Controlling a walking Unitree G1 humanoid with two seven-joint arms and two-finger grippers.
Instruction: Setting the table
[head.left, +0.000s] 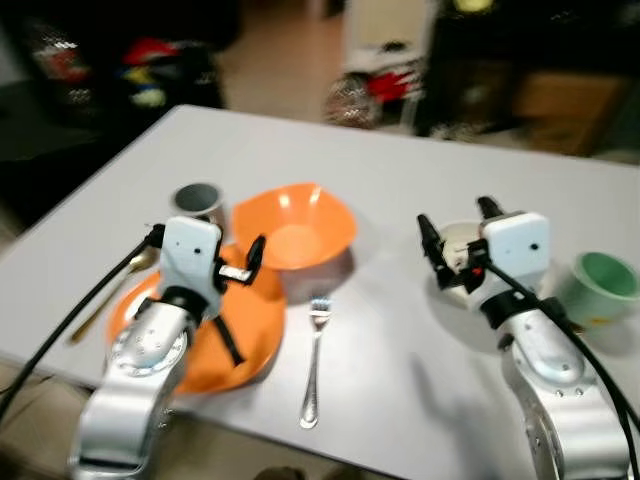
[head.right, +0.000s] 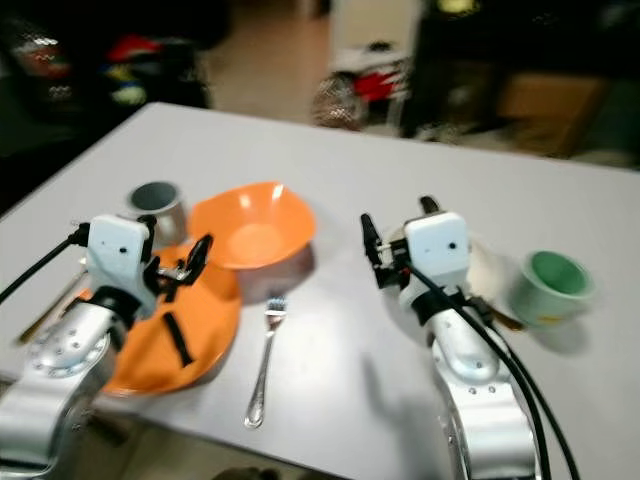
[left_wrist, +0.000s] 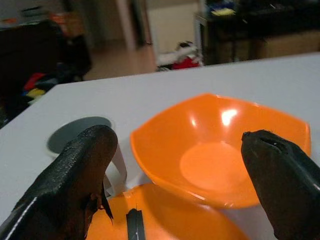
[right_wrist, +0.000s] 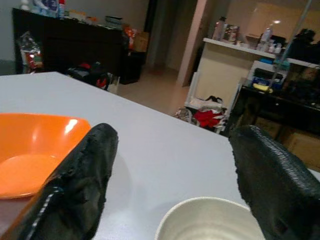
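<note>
- Lower centre of the head view: a silver fork (head.left: 314, 362) lies on the white tabletop (head.left: 400, 180), tines pointing away, just right of the orange plate (head.left: 250, 340); this reads as a place setting partly laid.
- Lower left: the left tool (head.left: 205, 262) hangs over the orange plate with its fingers spread wide and nothing between them. In the left wrist view its fingers (left_wrist: 75, 175) frame the orange bowl (left_wrist: 220, 150), which suggests the bowl is the thing lined up for grasping.
- Far left edge: a gold-coloured spoon (head.left: 110, 292) lies beside the plate, partly hidden by the arm's cable.
- Middle left: the orange bowl (head.left: 295, 228) sits touching the plate's far rim, not on it; a grey cup (head.left: 199, 203) stands just to its left.
- Middle right: the right tool (head.left: 458, 245) is held wide and empty above a white bowl (head.left: 458, 245); the right wrist view shows the bowl's rim (right_wrist: 210, 220) between the fingers.
- Right edge: a pale green cup (head.left: 600, 285) stands apart on the tabletop.
- Upper frame: a dim, blurred room with clutter on the floor.
</note>
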